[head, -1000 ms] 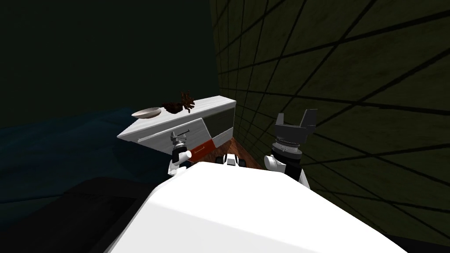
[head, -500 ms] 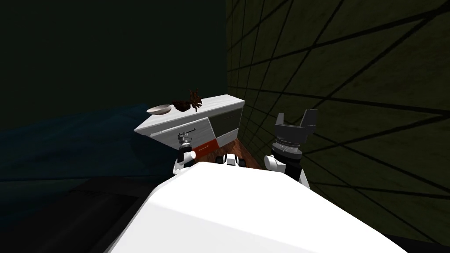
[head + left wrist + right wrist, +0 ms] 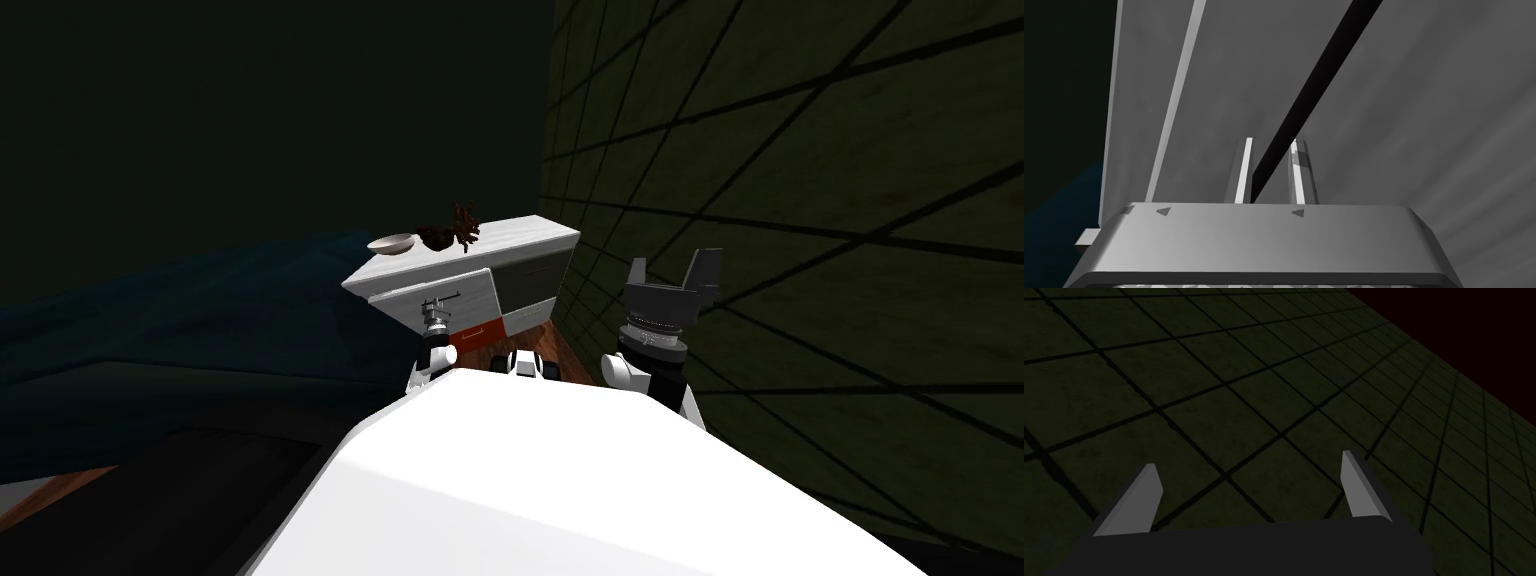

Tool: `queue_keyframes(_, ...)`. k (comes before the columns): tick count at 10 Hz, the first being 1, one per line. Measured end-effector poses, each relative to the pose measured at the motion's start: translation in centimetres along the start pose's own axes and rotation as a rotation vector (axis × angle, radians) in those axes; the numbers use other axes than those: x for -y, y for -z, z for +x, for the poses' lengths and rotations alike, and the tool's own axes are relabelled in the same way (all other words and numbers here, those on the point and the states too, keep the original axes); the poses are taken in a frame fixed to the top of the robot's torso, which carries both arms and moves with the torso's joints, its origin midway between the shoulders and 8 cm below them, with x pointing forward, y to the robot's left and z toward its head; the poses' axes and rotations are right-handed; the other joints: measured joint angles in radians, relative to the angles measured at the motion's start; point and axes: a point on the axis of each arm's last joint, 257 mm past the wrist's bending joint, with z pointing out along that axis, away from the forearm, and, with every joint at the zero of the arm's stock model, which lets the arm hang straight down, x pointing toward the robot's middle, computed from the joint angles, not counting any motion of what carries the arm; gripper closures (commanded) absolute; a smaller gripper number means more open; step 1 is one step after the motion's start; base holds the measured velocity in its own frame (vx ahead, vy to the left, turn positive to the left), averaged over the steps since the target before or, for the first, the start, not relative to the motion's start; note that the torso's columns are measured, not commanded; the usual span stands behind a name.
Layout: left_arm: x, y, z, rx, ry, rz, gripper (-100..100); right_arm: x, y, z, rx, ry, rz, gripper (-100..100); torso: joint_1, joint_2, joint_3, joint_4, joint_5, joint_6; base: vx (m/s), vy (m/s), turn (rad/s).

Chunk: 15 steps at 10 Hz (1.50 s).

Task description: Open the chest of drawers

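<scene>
— Where is the left pincer point(image 3: 1270, 142)?
— Right up against a grey drawer front point(image 3: 1404, 125) of the chest of drawers point(image 3: 510, 238); its fingers point(image 3: 1244, 170) are drawn close together, clenched on the black bar handle point(image 3: 1324, 80), which runs slantwise between them.
— What lies around it?
— Beyond the pincer, on the chest's top, a pale bowl point(image 3: 391, 243); just beside the bowl, a brown spiky plant point(image 3: 458, 228); below the pincer, an orange-red drawer front point(image 3: 478, 334); to its right, a dark panel point(image 3: 527, 285).
— And the right pincer point(image 3: 1247, 459)?
— Raised, well apart from the chest; fingers spread wide, released, nothing between them.
</scene>
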Motion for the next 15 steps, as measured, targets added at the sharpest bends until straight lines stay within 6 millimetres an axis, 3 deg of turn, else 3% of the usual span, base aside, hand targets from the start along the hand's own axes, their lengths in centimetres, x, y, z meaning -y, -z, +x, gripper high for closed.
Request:
queue_keyframes(3, -1.5, 0.9, 3.7, -0.062, 0.022, -0.024, 100, 0.0, 0.0, 0.0, 0.0, 0.0, 0.0, 0, -0.001, 0.0, 0.0, 0.0, 0.0, 0.001, 0.044, 0.014, 0.158)
queue_keyframes(13, -0.6, 2.1, 4.3, -0.077, 0.026, -0.048, 100, 0.0, 0.0, 0.0, 0.0, -0.001, 0.0, 0, -0.01, 0.002, 0.0, 0.003, -0.005, 0.007, -0.138, -0.059, -0.006)
queue_keyframes(14, -0.9, 2.2, 4.1, -0.072, 0.025, -0.058, -100, 0.0, 0.0, 0.0, 0.0, 0.0, 0.0, 0, -0.008, -0.005, -0.003, 0.002, -0.005, 0.006, 0.003, -0.012, -0.006)
queue_keyframes(15, -0.4, 2.6, 4.0, -0.069, 0.025, -0.06, -100, 0.0, 0.0, 0.0, 0.0, 0.0, 0.0, 0, -0.006, -0.009, -0.006, -0.001, -0.002, 0.006, 0.037, -0.002, -0.003)
